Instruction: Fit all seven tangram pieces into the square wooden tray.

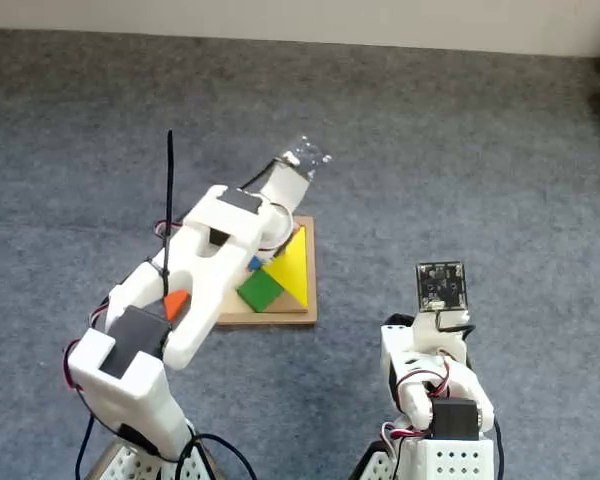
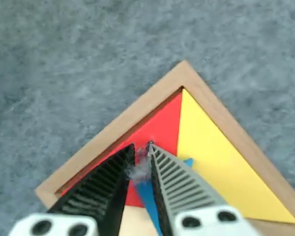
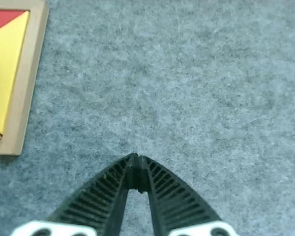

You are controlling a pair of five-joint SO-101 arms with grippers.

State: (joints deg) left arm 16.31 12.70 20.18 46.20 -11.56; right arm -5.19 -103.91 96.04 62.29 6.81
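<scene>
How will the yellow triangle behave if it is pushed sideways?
The yellow triangle looks flat and rigid, so it should slide, not roll. The tray rim and red piece border it, so it probably shifts little.

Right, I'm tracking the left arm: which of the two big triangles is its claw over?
The red triangle, sharing the tray corner with the yellow triangle. The left claw shows against the red one; the yellow lies off to its side.
</scene>
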